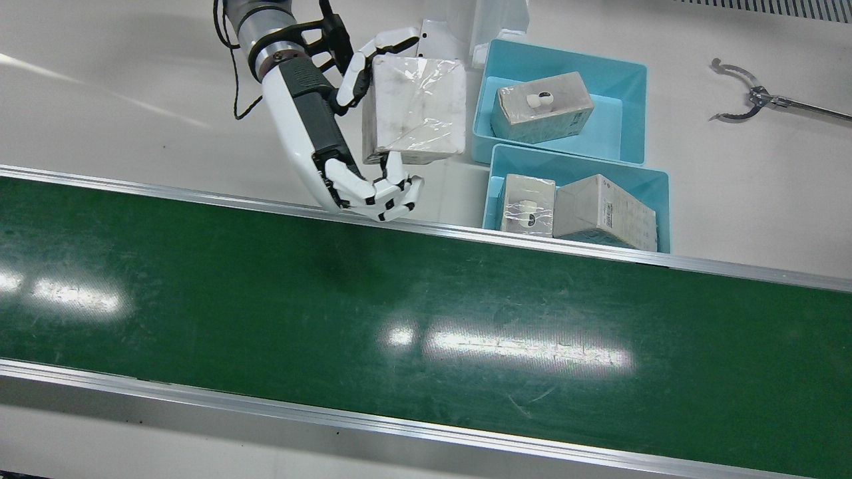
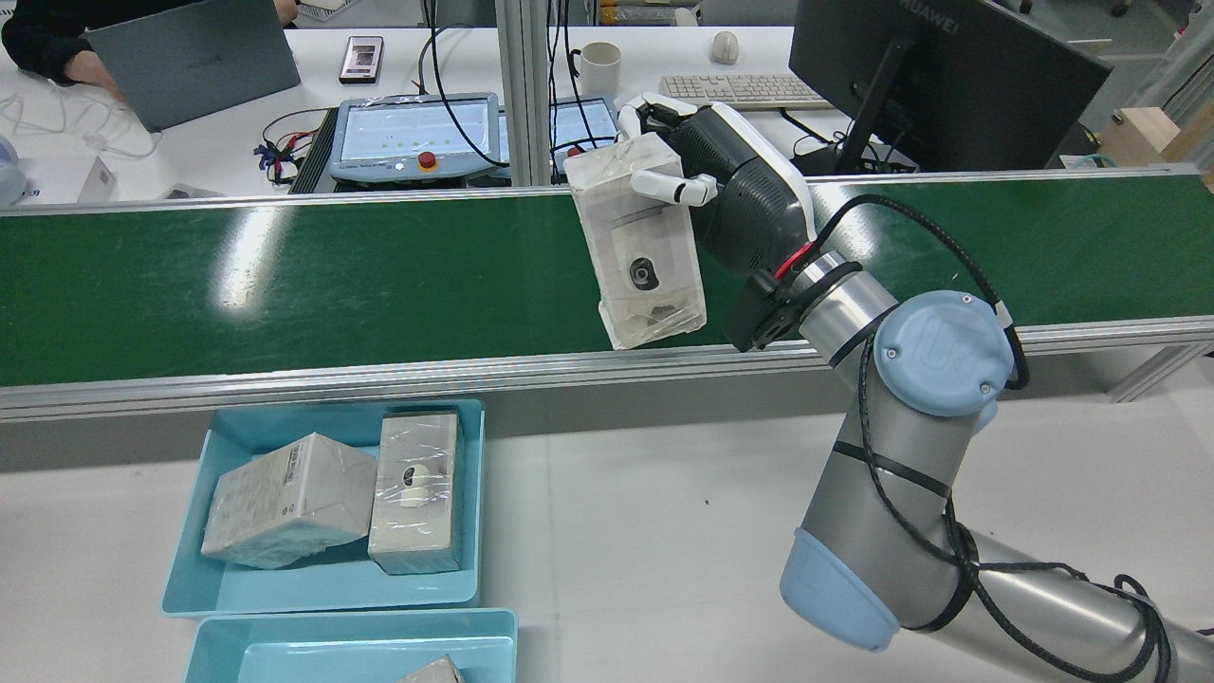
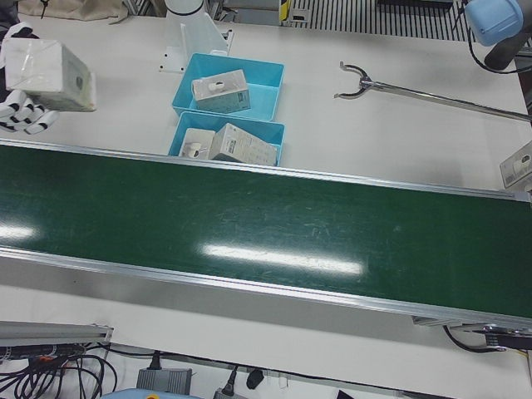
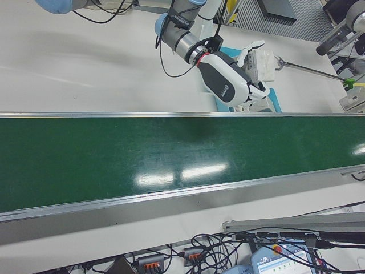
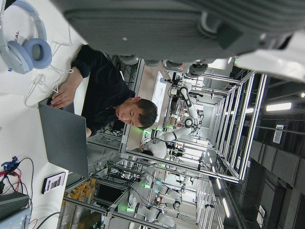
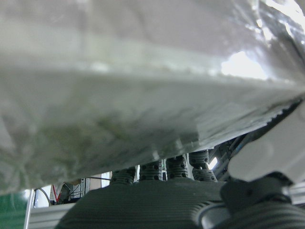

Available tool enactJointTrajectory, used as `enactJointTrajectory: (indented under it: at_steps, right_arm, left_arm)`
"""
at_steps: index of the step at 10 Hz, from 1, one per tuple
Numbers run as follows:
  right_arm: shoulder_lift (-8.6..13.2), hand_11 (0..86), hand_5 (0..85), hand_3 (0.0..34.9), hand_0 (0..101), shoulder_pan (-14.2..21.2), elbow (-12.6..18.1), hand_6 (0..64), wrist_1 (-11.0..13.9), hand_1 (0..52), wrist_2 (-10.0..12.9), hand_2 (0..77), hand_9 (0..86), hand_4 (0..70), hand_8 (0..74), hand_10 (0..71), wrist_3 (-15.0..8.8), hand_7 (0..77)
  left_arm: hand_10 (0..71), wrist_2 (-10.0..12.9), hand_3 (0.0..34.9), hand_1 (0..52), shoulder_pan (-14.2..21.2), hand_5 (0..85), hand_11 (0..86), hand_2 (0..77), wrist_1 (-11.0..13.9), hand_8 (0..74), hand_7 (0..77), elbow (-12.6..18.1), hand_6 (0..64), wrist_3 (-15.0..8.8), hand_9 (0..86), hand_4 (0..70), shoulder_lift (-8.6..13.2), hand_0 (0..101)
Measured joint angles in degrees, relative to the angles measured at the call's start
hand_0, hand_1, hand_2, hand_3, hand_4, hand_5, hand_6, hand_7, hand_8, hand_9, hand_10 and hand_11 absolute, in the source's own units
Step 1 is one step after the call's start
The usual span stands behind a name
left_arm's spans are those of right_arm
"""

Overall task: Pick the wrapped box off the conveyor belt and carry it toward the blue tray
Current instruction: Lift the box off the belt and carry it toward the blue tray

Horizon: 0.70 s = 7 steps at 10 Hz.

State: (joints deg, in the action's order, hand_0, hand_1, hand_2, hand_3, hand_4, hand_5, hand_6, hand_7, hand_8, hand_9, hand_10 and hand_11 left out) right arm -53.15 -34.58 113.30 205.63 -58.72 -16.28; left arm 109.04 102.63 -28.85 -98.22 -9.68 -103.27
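My right hand (image 1: pixel 313 126) is shut on the wrapped box (image 1: pixel 416 106), a pale carton in clear film. The box hangs in the air over the white table just beyond the belt's far rail, off the green conveyor belt (image 1: pixel 426 319). In the front view it is left of the two blue trays (image 1: pixel 629 113) (image 1: pixel 659 193). From behind, the box (image 2: pixel 640 256) is tilted, with fingers (image 2: pixel 673 187) across its top. The right hand view is filled by the box (image 6: pixel 143 71). My left hand (image 5: pixel 190 28) shows only as a dark palm edge in its own view.
The far tray holds one wrapped box (image 1: pixel 542 106); the tray by the rail holds two (image 1: pixel 529 203) (image 1: pixel 606 213). A metal grabber tool (image 1: pixel 752 96) lies on the table past the trays. Beyond the belt are a monitor (image 2: pixel 929 76) and a person at a laptop (image 2: pixel 57 47).
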Motion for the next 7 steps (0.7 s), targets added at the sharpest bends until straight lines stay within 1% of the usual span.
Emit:
enactJointTrajectory:
  at_steps: [1, 2, 3, 4, 5, 6, 7]
  right_arm:
    - [0.9, 52.4, 68.7, 0.0, 42, 3.3, 0.7, 39.3, -0.1, 0.0, 2.3, 30.5, 69.8, 22.9, 64.9, 37.6, -1.9, 69.8]
    - [1.7, 52.9, 69.8, 0.0, 42, 6.8, 1.5, 40.9, -0.3, 0.0, 5.0, 30.5, 70.9, 22.9, 66.0, 37.6, -4.5, 69.3]
    - [2.5, 52.9, 69.8, 0.0, 42, 10.0, 2.1, 40.9, -0.5, 0.0, 7.5, 30.5, 70.9, 22.9, 66.0, 37.6, -7.4, 69.3]
    - [3.0, 51.8, 74.2, 0.0, 43, 12.7, 2.3, 42.5, -1.3, 0.0, 9.5, 30.5, 73.1, 30.0, 64.9, 37.6, -10.4, 75.3]
    - [3.3, 51.8, 74.2, 0.0, 43, 14.5, 2.3, 42.5, -2.6, 0.0, 10.8, 30.5, 73.1, 30.0, 64.9, 37.6, -13.0, 75.3]
    - [3.5, 51.3, 69.8, 0.0, 42, 15.7, 2.2, 48.0, -3.9, 0.0, 11.5, 31.6, 81.3, 26.2, 64.4, 36.0, -15.3, 77.4]
    - [3.6, 51.3, 69.8, 0.0, 43, 16.3, 2.1, 49.6, -4.8, 0.0, 11.9, 30.5, 80.7, 22.9, 62.2, 37.1, -16.8, 77.4]
  left_arm:
    - [0.0, 0.0, 0.0, 0.0, 0.0, 1.1, 0.0, 0.5, 0.0, 0.0, 0.0, 0.0, 0.0, 0.0, 0.0, 0.0, 0.0, 0]
    - [0.0, 0.0, 0.0, 0.0, 0.0, 1.1, 0.0, 0.5, 0.0, 0.0, 0.0, 0.0, 0.0, 0.0, 0.0, 0.0, 0.0, 0]
    - [0.0, 0.0, 0.0, 0.0, 0.0, 1.1, 0.0, 0.5, 0.0, 0.0, 0.0, 0.0, 0.0, 0.0, 0.0, 0.0, 0.0, 0]
    - [0.5, 0.0, 0.0, 0.0, 0.0, 1.1, 0.0, 0.5, 0.0, 0.0, 0.0, 0.0, 0.0, 0.0, 0.0, 0.0, 0.0, 0]
    - [0.5, 0.0, 0.0, 0.0, 0.0, 1.1, 0.0, 0.5, 0.0, 0.0, 0.0, 0.0, 0.0, 0.0, 0.0, 0.0, 0.0, 0]
    - [0.5, 0.0, 0.0, 0.0, 0.0, 1.1, 0.0, 0.5, 0.0, 0.0, 0.0, 0.0, 0.0, 0.0, 0.0, 0.0, 0.0, 0]
    - [0.5, 0.0, 0.0, 0.0, 0.0, 1.1, 0.0, 0.5, 0.0, 0.0, 0.0, 0.0, 0.0, 0.0, 0.0, 0.0, 0.0, 0]
